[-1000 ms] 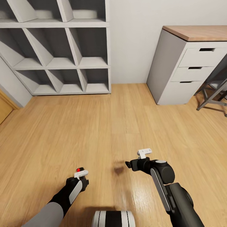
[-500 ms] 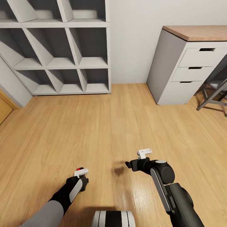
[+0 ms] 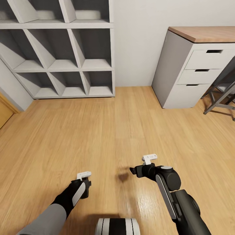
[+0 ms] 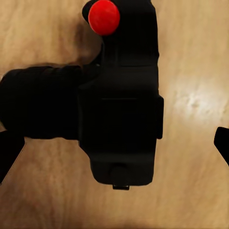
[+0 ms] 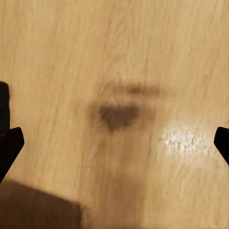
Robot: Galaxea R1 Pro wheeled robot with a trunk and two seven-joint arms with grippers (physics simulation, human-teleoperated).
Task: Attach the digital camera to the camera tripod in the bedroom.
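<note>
While the left gripper (image 4: pixel 114 143) stood wide open low over the floor (image 3: pixel 130 124) with the camera (image 4: pixel 119 95) lying between its fingers and the right gripper (image 5: pixel 114 138) hung open and empty, grasping looked the step in hand, calling for a squeeze before seeking the tripod.

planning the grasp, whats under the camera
In the left wrist view the camera lies on bare wood floor, between the open left gripper fingertips. The floor directly beneath its body is hidden from view.
</note>
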